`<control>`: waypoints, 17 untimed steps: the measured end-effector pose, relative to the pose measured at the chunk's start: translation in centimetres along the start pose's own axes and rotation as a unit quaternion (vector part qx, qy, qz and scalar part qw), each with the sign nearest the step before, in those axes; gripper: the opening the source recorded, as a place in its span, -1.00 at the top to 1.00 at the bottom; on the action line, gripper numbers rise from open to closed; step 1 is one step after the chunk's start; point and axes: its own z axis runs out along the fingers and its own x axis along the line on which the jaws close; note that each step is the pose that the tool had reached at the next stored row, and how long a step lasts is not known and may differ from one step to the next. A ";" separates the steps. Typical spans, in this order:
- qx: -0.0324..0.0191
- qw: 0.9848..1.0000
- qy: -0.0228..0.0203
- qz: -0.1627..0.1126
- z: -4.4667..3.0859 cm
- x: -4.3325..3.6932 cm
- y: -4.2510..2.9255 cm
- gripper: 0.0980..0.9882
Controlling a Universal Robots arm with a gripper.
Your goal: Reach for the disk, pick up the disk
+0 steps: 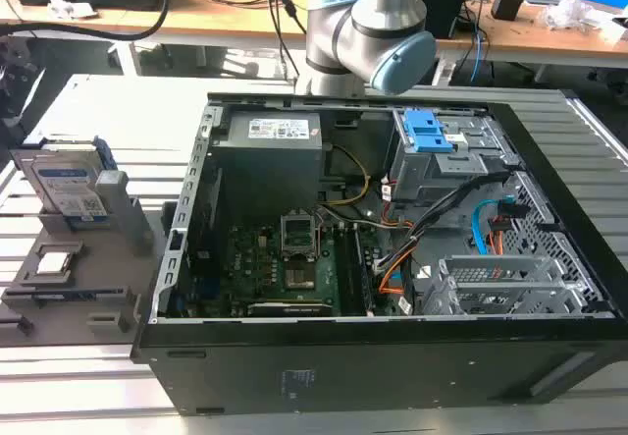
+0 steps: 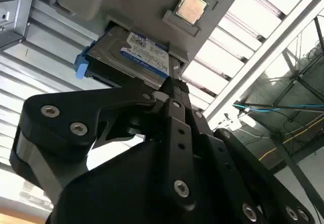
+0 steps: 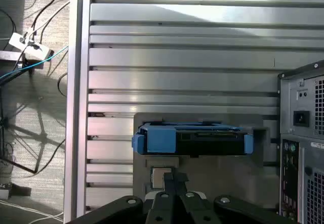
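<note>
**A:** Silver hard drive (image 1: pixel 67 182) with a blue carrier frame, standing on edge in a grey fixture (image 1: pixel 116 204) at the exterior view's left, well apart from the open computer case (image 1: pixel 392 258). Where's the end effector?

**B:** Short of it. In the first wrist view the end effector (image 3: pixel 172 179) has its fingers brought together on nothing. The hard drive sits ahead, apart from the tips.

**A:** Why on edge, you reckon?

**B:** My read is that, propped like that, both flat faces are free for a pinch, and the fixture's slot stops it toppling.

**A:** And the CPU chip (image 1: pixel 54 261)?

**B:** Flat in its own recess on the same fixture, near the hard drive.

**A:** What does the second wrist view add?

**B:** The white-and-blue label (image 2: pixel 147 57), face on. The first wrist view looks at the blue frame edge-on. The exterior view gives the slatted worktop (image 1: pixel 98 101) and the arm (image 1: pixel 368 23) rising behind the case. I'd call it mid-reach, with nothing grasped.
</note>
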 end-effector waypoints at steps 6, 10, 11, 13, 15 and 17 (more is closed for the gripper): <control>0.000 0.997 0.003 -0.082 0.00 0.00 0.00 0.98; 0.000 0.991 0.005 -0.137 0.00 0.00 0.00 0.98; 0.000 0.988 0.006 -0.151 0.00 0.00 0.00 0.98; 0.000 0.984 0.007 -0.177 0.00 0.00 0.00 0.98; 0.000 0.981 0.007 -0.194 0.00 0.00 0.00 0.98; 0.000 0.977 0.008 -0.213 0.00 0.00 0.00 0.98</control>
